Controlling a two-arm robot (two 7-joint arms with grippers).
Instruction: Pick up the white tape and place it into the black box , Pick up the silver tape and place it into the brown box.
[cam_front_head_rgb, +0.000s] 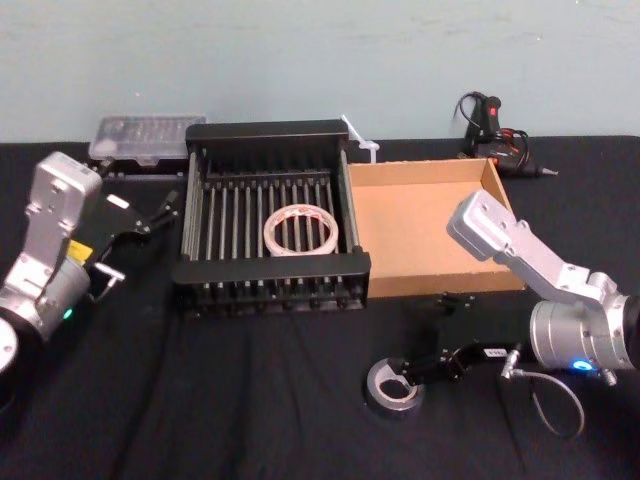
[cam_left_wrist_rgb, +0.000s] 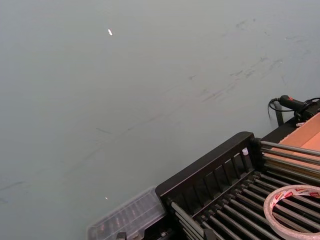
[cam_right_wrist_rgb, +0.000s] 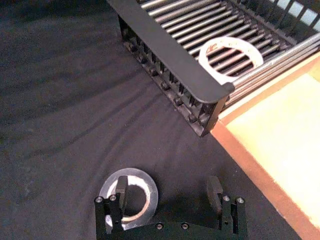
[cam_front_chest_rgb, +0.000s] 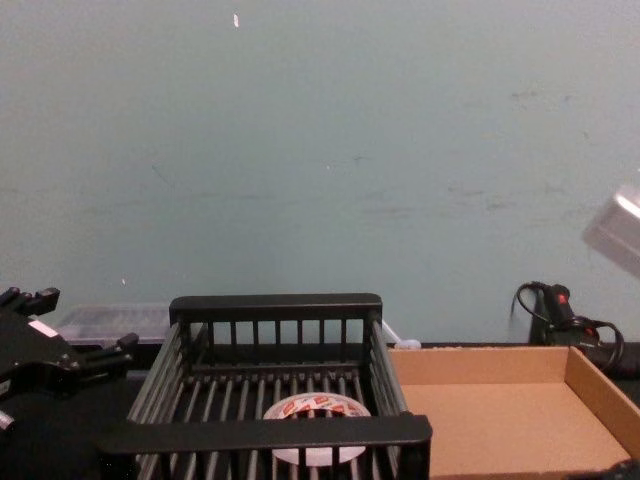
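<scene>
two rolls lie apart on the black-clothed table (cam_front_head_rgb: 200, 400). the white tape (cam_front_head_rgb: 300, 230) lies flat on the slatted bottom of the black box (cam_front_head_rgb: 270, 271), toward its near right part, its red-and-white label facing up. the brown box (cam_front_head_rgb: 420, 225) sits just right of the black box, their side walls touching or nearly so. the silver tape (cam_front_head_rgb: 392, 388) lies flat on the cloth, near of the seam between the two boxes and outside both.

the right gripper (cam_right_wrist_rgb: 168, 186) is low over the cloth at the silver tape, its jaws spread wide and released. one finger (cam_right_wrist_rgb: 121, 187) overlaps the roll at its pale core; the other finger (cam_right_wrist_rgb: 215, 192) stands well off to the side, nearer the brown box, clear of the roll. whether the first finger touches the tape cannot be told.

the left gripper (cam_front_head_rgb: 160, 212) hangs just left of the black box, raised above the table, jaws apart and grasping nothing.

a clear plastic case (cam_front_head_rgb: 145, 135) lies at the far left and a black glue gun (cam_front_head_rgb: 490, 120) at the far right.
</scene>
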